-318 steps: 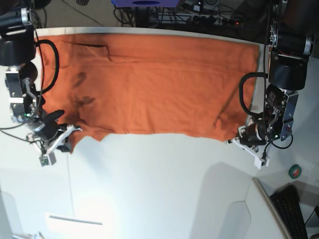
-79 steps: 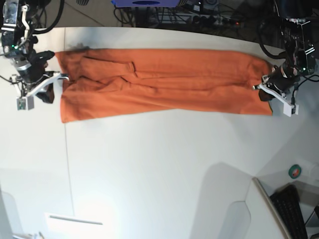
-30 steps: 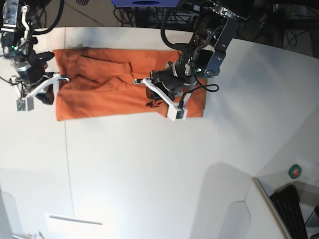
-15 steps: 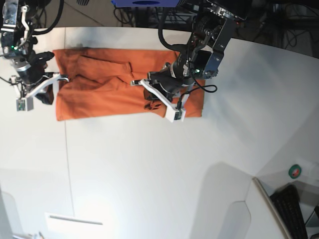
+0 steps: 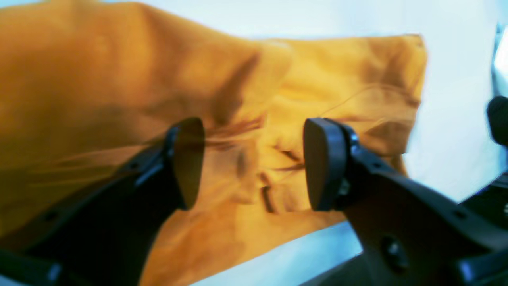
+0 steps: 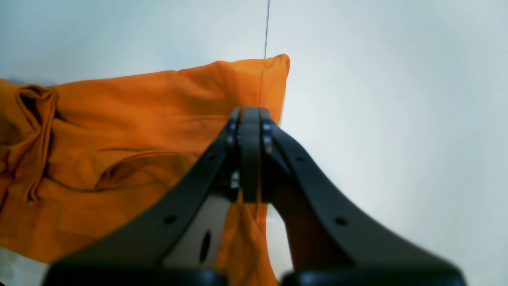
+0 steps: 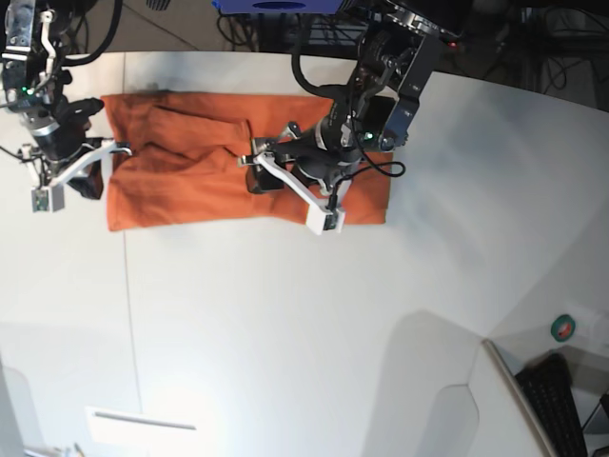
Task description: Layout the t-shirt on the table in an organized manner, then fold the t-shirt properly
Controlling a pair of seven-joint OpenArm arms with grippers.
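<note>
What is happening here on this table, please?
A two-armed robot is folding an orange t-shirt on the white table. The shirt lies as a long folded band, with one end doubled over toward the middle. The left gripper hovers over that doubled part with its jaws open, holding no cloth. The right gripper is shut and empty near the shirt's edge at the other end.
</note>
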